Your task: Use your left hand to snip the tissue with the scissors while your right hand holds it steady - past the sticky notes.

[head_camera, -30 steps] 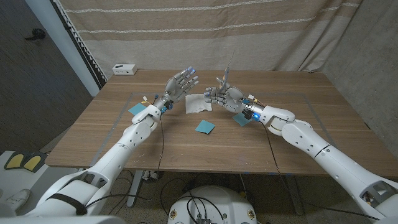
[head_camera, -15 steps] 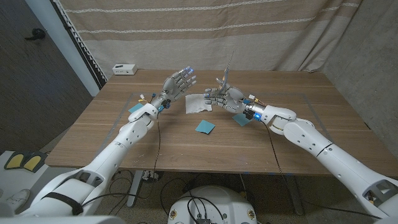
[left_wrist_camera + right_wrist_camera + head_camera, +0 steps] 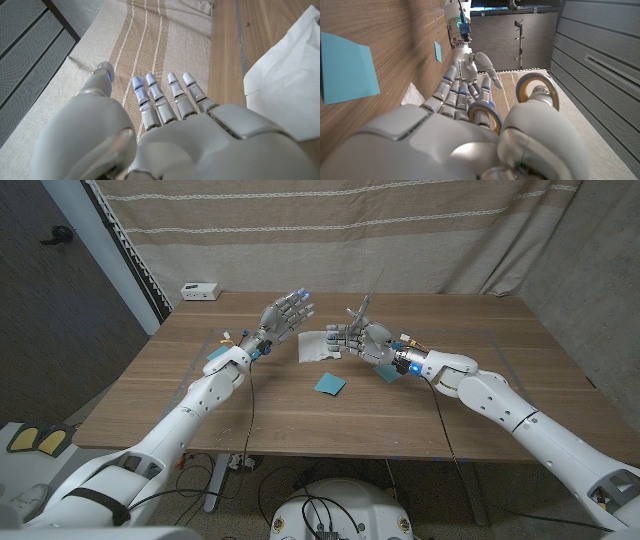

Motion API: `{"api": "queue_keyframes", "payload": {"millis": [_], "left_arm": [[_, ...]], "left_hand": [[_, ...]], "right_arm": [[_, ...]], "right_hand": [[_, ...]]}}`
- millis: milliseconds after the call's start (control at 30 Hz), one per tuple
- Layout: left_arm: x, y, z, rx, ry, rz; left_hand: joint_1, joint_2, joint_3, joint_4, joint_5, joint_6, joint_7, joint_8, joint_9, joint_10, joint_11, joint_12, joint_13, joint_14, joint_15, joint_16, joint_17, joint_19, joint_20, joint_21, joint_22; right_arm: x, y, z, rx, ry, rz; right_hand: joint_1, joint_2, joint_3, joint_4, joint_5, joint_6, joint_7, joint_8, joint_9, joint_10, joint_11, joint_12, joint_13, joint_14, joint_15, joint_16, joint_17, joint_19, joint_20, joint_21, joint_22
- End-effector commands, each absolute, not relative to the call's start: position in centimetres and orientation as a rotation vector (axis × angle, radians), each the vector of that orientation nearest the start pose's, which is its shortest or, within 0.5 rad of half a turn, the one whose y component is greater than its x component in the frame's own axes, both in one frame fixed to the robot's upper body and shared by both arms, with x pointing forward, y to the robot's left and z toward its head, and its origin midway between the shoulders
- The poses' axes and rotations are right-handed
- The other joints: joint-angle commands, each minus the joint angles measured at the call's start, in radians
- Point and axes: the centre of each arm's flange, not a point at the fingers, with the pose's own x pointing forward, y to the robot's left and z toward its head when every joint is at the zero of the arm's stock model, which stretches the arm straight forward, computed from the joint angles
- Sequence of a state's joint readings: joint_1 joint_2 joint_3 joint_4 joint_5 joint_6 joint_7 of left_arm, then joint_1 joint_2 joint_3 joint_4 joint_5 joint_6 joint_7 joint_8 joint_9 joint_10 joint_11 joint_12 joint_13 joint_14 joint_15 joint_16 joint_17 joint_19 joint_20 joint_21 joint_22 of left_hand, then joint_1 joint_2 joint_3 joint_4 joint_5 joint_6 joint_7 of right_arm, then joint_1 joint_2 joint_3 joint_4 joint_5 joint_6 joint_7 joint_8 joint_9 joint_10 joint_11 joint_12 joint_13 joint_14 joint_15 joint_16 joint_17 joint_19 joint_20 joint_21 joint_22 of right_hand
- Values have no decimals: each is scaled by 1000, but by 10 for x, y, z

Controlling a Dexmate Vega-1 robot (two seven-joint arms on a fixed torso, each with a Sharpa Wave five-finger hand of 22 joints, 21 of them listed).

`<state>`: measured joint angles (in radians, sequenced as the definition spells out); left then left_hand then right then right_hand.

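A white tissue (image 3: 318, 347) lies on the wooden table (image 3: 300, 415) between my two hands. My right hand (image 3: 362, 336) holds the scissors (image 3: 362, 304), blades pointing up and back; their rings (image 3: 536, 85) sit around its thumb and a finger. It hovers just right of the tissue. My left hand (image 3: 288, 312) is raised to the left of the tissue, fingers (image 3: 175, 95) straight and apart, holding nothing. The tissue (image 3: 285, 85) lies beside it. Blue sticky notes lie in front of the tissue (image 3: 329, 384), by my left wrist (image 3: 218, 355) and under my right wrist (image 3: 388, 370).
A small white box (image 3: 199, 290) sits at the table's far left corner. A striped curtain (image 3: 330, 230) hangs behind the table. A cable (image 3: 252, 405) runs along my left forearm down to the table's front edge.
The scissors in my right hand have tipped lower, their tip no longer reaching as high. My left hand has drifted slightly left and back, still holding nothing.
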<state>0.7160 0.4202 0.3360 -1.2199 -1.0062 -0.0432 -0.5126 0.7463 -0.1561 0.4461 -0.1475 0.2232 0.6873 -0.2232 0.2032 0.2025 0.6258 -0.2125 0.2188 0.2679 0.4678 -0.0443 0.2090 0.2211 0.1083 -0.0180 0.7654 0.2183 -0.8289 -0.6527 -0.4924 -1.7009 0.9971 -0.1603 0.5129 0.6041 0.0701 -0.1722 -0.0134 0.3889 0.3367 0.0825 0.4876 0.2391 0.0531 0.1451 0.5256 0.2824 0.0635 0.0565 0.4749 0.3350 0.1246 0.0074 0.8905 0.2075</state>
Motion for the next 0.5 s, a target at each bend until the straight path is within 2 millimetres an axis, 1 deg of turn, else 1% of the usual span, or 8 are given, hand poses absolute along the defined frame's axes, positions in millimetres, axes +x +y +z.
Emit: {"api": "queue_keyframes", "payload": {"millis": [33, 200, 367, 433, 500], "left_arm": [[659, 245, 6, -347, -506, -695], [658, 248, 5, -336, -504, -682], [657, 250, 4, -328, -503, -674], [657, 250, 3, -326, -502, -674], [656, 251, 3, -324, -502, -674]], "left_hand": [[-10, -1, -3, 2, 5, -7, 2, 2, 4, -4, -2, -1, 5, -8, -148, 0, 5, -3, 0, -1, 0], [-10, -1, -3, 2, 5, -9, 2, 2, 4, -4, -2, 0, 5, -10, -147, 0, 5, -3, -1, -1, -1], [-11, -1, -4, 2, 5, -9, 2, 2, 4, -5, -2, 0, 6, -11, -147, 1, 6, -1, 0, -2, -2], [-11, -1, -4, 1, 5, -9, 2, 2, 5, -6, -2, 0, 6, -12, -148, 1, 6, -2, -1, -2, -3], [-11, 0, -4, 1, 5, -9, 2, 2, 5, -6, -2, 0, 6, -12, -148, 2, 6, -1, 0, -2, -4]], "right_arm": [[562, -143, -13, 59, -300, 1096], [560, -142, -14, 49, -290, 1108], [557, -144, -16, 38, -289, 1098], [557, -145, -16, 34, -289, 1098], [556, -145, -17, 28, -295, 1101]], "right_hand": [[-3, 4, -9, 0, 3, -72, 128, -8, -4, -6, 6, -3, -1, -10, 6, -4, -1, -6, 3, -1, -1], [-5, 6, -10, 1, 2, -69, 128, -12, -9, 8, 11, 0, -5, -5, 8, -5, -4, -6, 4, -1, -2], [-8, 8, -11, 1, 2, -59, 126, -14, -15, 25, 11, 3, -10, -2, 8, -7, -8, -5, 4, -1, -4], [-9, 9, -12, 1, 1, -51, 125, -14, -18, 31, 3, 4, -13, -1, 7, -8, -10, -5, 4, -1, -5], [-11, 12, -13, 2, 1, -28, 122, -11, -24, 44, 3, 7, -17, 0, 3, -11, -14, -6, 4, -2, -6]]}}
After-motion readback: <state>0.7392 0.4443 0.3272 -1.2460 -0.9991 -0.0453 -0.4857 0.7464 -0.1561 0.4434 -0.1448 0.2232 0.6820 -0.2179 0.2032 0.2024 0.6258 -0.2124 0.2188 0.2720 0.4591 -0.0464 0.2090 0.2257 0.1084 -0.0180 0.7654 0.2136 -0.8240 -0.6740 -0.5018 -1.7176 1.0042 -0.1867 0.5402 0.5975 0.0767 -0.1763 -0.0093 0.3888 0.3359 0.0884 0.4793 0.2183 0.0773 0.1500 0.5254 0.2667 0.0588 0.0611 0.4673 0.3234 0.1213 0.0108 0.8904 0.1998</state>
